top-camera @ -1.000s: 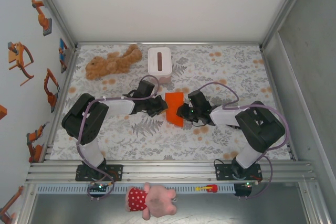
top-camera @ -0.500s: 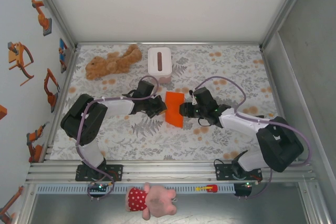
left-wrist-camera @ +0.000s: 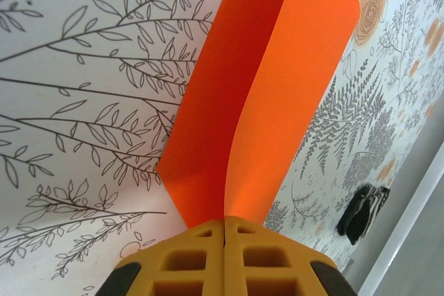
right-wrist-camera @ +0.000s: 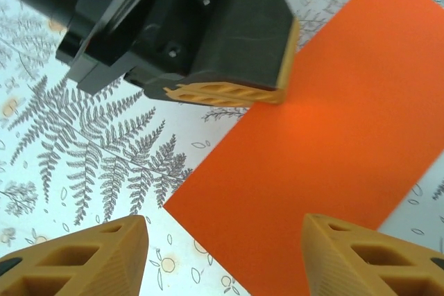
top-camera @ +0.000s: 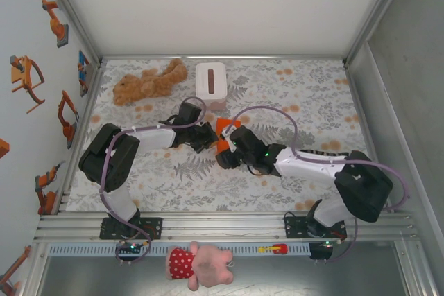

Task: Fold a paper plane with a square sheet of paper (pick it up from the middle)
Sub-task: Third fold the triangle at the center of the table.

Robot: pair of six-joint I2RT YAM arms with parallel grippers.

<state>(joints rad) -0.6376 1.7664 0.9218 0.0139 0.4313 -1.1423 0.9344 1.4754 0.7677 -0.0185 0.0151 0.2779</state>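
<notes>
Orange and part-folded, the square sheet of paper (left-wrist-camera: 277, 102) lies mid-frame in the top view, on the floral tablecloth (left-wrist-camera: 83, 102). My left gripper (left-wrist-camera: 223, 240) is clamped on its edge. My right gripper (right-wrist-camera: 225, 237) hangs over it, jaws apart, perhaps just clear. I'd lower squarely and flatten the crease.

Smooth matt orange paper sheet (left-wrist-camera: 277, 102), matt printed tablecloth (left-wrist-camera: 83, 102), honeycombed yellow plastic pincer pads (right-wrist-camera: 83, 254), plush teddy (top-camera: 149, 81)

Top camera looks steeply down from the near edge over the tabletop (top-camera: 312, 88); both wrist cameras sit close, sharing the orange sheet (right-wrist-camera: 361, 123).
</notes>
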